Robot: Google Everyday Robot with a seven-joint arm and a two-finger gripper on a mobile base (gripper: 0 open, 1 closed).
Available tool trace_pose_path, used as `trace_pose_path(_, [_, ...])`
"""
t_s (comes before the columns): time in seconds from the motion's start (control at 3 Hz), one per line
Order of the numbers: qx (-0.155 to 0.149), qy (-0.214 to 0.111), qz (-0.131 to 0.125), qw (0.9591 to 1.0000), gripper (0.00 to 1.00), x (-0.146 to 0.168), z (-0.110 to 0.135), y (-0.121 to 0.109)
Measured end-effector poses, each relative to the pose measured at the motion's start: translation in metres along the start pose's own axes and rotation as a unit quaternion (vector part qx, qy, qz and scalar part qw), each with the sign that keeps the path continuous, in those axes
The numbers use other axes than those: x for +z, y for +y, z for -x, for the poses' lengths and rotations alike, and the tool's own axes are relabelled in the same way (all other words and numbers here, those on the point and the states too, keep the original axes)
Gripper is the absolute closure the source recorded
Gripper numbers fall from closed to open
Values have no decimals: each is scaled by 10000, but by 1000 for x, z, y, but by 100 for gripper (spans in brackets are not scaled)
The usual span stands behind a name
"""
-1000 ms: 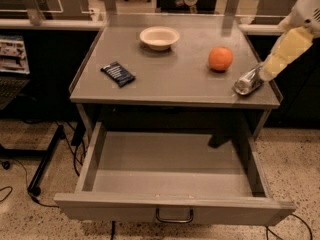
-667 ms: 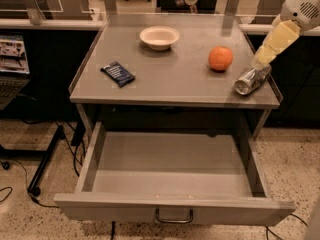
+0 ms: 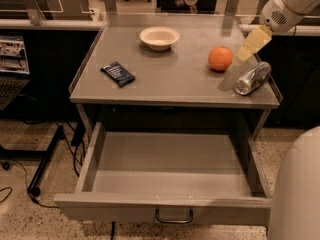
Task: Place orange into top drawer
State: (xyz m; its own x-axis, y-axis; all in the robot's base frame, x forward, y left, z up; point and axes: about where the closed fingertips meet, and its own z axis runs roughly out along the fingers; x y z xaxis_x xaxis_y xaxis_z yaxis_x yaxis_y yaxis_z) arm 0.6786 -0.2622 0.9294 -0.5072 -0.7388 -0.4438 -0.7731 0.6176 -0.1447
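Note:
The orange sits on the right part of the grey table top. The top drawer is pulled out wide below the table top and holds nothing; its flat front panel has a small curved handle. My gripper, tan-coloured on a white arm, hangs above the table's right side, just right of the orange and a little above it, apart from it and holding nothing.
A silver can lies on its side near the table's right edge, below the gripper. A white bowl stands at the back middle. A dark snack packet lies at the left. My white base fills the lower right corner.
My gripper has come down a little from beside the can and moved towards the back and slightly left, now by the orange's right. The can, orange and drawer have not moved.

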Motion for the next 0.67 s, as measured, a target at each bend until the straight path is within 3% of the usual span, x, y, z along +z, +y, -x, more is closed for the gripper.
trace_pose_path(0.33, [3,-26,-33,10000,0,1,1,-2])
trace_pose_path(0.67, [192,-391,37,9990,0,4,-2,-5])
